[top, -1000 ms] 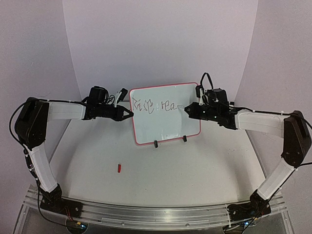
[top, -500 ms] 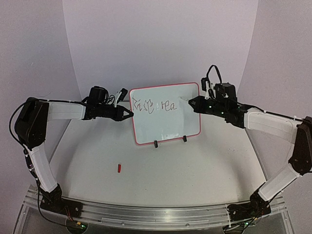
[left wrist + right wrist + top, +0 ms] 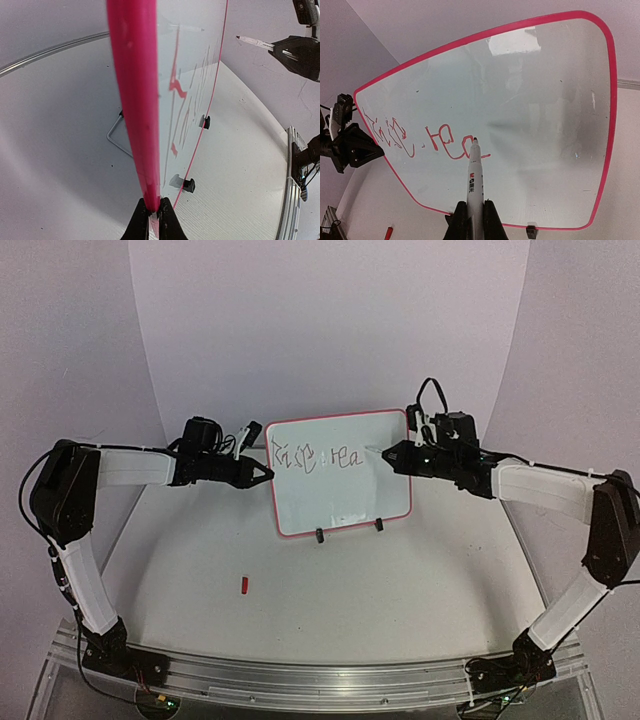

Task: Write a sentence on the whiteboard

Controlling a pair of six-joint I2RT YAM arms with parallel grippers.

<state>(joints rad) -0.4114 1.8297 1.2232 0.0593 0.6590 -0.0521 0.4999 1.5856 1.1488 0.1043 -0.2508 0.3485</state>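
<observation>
The whiteboard [image 3: 340, 495], white with a red-pink frame, stands on two black clip feet mid-table. The sentence [image 3: 318, 457] is one scrawled line, roughly "Rise, rea", across its upper left. My left gripper [image 3: 268, 474] is shut on the board's left frame edge [image 3: 135, 100], its jaws [image 3: 154, 212] pinching it. My right gripper [image 3: 393, 455] is shut on a white marker [image 3: 476, 180]. The marker's tip sits by the last letter of the writing [image 3: 435, 142]. I cannot tell whether it touches. The marker also shows in the left wrist view [image 3: 255, 43].
A small red marker cap [image 3: 244, 585] lies on the table in front of the board, left of centre. A wire stand [image 3: 116, 140] props the board from behind. A curved white backdrop rises behind the board. The metal rail [image 3: 300, 680] runs along the near edge.
My right gripper with the marker lifted up and to the right off the board, then came back left to the end of the writing. The writing and left arm have not changed.
</observation>
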